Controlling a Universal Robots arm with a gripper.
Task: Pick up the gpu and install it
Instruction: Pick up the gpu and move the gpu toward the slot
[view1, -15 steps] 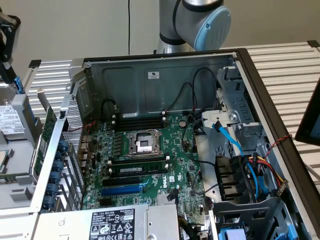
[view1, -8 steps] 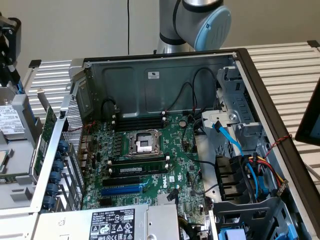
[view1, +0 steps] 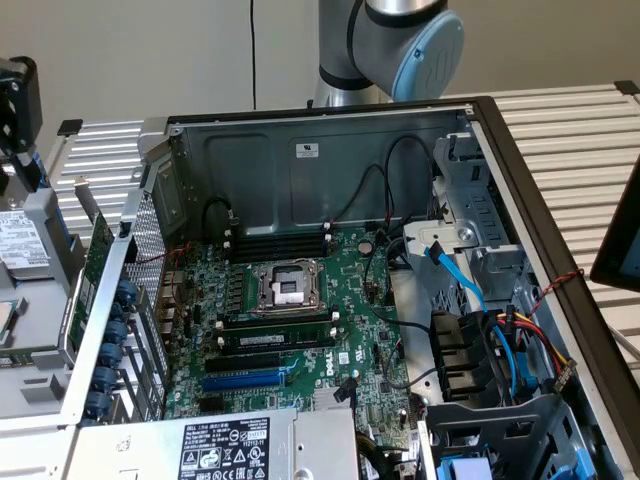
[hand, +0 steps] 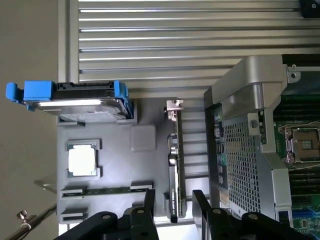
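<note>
Open hand (hand: 174, 195) straddling the gpu (hand: 175, 160)
The gpu stands on edge at the edge of the grey tray (hand: 115, 170) nearest the computer case (hand: 240, 150); the fingers (hand: 149, 200) sit apart either side, holding nothing.

The arm (view1: 340, 50) is a smooth silver-grey tube with a round pale-blue cap (view1: 430, 52) on its joint; the gripper (hand: 174, 199) is matte black; its two flat, narrow fingers (hand: 149, 202) end in blunt tips; behind the fingers, black link bars (hand: 90, 226) carry round pivot pins (hand: 137, 212), two on each bar.
</note>
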